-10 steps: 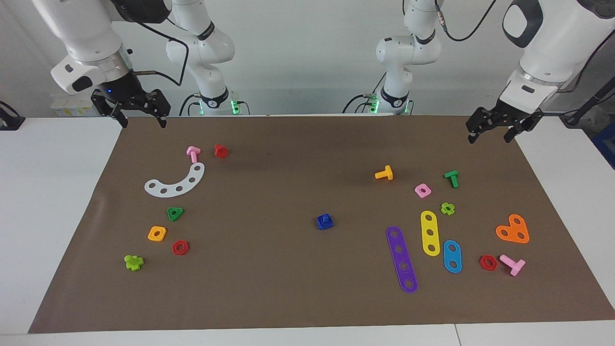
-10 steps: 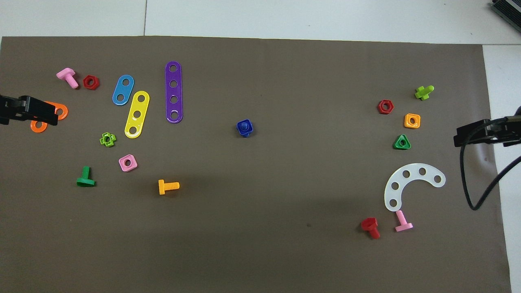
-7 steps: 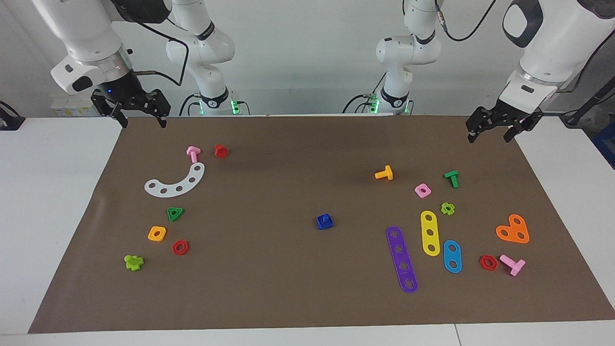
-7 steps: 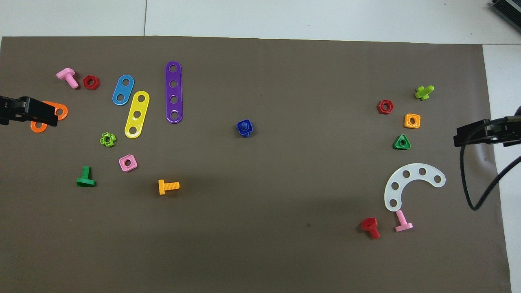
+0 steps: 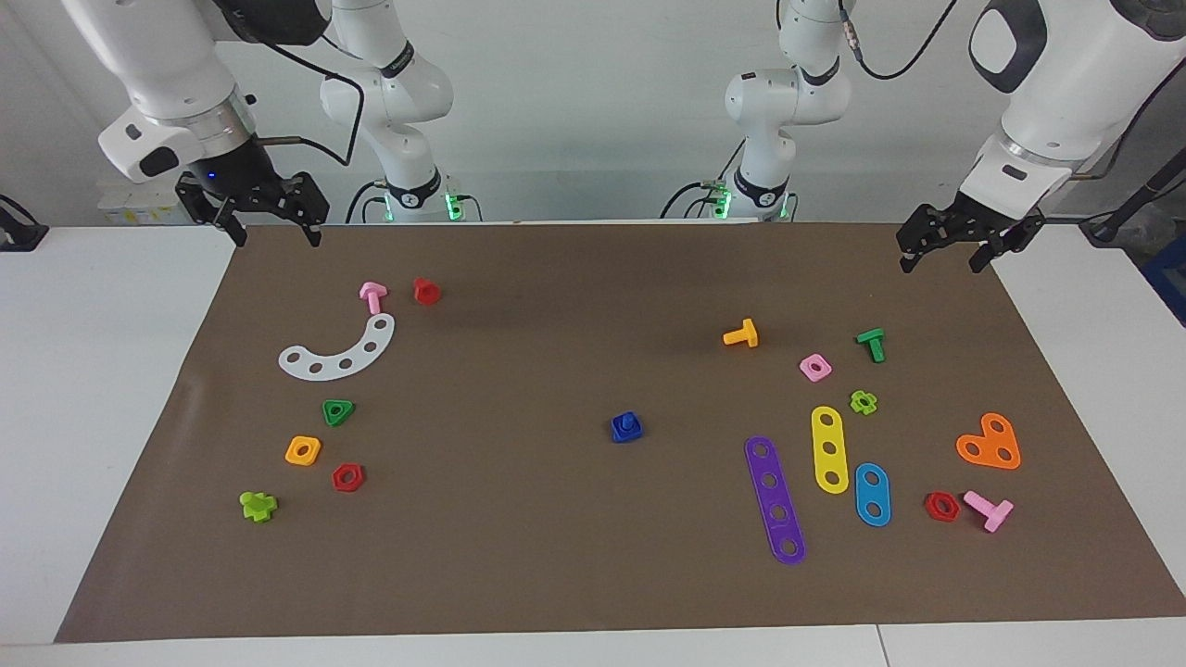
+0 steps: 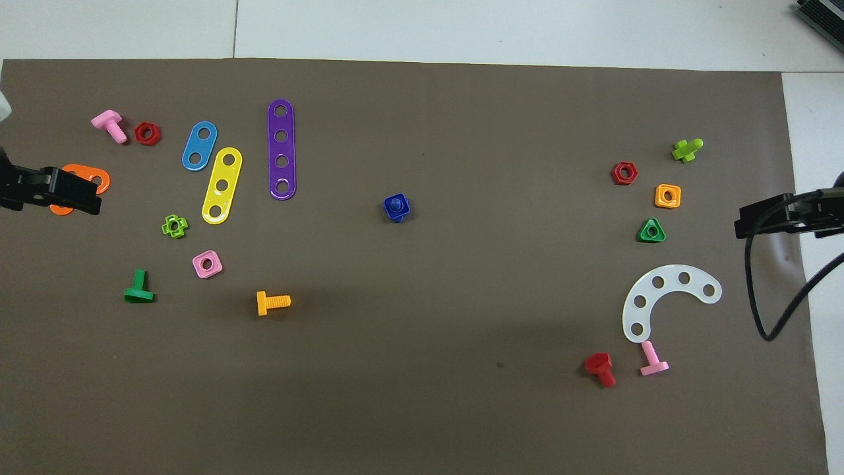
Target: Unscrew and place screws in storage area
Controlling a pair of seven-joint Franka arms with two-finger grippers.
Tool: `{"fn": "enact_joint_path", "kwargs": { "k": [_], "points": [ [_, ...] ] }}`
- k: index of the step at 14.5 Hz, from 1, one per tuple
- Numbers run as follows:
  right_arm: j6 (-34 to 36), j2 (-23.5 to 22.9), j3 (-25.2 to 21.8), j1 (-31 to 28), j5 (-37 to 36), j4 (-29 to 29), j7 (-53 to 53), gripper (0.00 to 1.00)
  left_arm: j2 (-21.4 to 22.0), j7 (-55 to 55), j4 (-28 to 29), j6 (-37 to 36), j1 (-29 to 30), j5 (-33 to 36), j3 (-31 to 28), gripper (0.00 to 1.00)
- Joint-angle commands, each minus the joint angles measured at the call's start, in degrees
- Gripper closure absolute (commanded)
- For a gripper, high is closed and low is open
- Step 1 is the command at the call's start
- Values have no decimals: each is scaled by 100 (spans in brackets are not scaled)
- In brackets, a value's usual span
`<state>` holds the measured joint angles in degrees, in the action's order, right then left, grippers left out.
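Observation:
A small dark-blue screw [image 5: 626, 427] [image 6: 396, 207] stands shank up in a blue square piece at the middle of the brown paper sheet [image 5: 519, 556] [image 6: 422, 409]; no storage area is marked on it. My left gripper [image 5: 940, 263] [image 6: 79, 194] hangs open and empty, raised over the paper's edge at the left arm's end. My right gripper [image 5: 276, 241] [image 6: 748, 224] hangs open and empty over the paper's edge at the right arm's end. Both are well apart from the screw.
Toward the left arm's end lie purple [image 5: 775, 500], yellow [image 5: 829, 449] and blue [image 5: 872, 494] strips, an orange heart plate [image 5: 990, 443] and loose bolts and nuts. Toward the right arm's end lie a white curved plate [image 5: 338, 352], a green triangular nut [image 5: 338, 411] and more nuts and bolts.
My left gripper has shifted slightly and now covers more of the orange heart plate in the overhead view. The right gripper and all parts on the paper have stayed put.

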<state>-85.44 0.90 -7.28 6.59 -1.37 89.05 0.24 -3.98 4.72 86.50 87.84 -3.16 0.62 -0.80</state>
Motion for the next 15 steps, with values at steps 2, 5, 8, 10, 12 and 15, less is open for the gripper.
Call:
{"fn": "enact_joint_path", "kwargs": {
  "k": [2,5,8,10,12,15],
  "points": [
    [19,148,25,-26,76,165,73,0,-6,-573,192,83,-509,-97,-17,0],
    [19,148,25,-26,76,165,64,0,-339,-1516,157,426,-1019,-334,-25,0],
    [19,148,25,-35,76,165,64,0,-682,-2498,139,1092,-1510,-553,-25,0],
    [1,148,16,-35,76,174,64,0,-937,-3097,122,1636,-1810,-615,-25,0],
    [-8,148,25,-43,76,174,64,0,-1200,-3573,113,1999,-2038,-685,-25,1],
    [-25,156,25,-44,76,192,73,0,-1710,-4222,-36,2517,-2390,-730,-43,5]
  ]
}}
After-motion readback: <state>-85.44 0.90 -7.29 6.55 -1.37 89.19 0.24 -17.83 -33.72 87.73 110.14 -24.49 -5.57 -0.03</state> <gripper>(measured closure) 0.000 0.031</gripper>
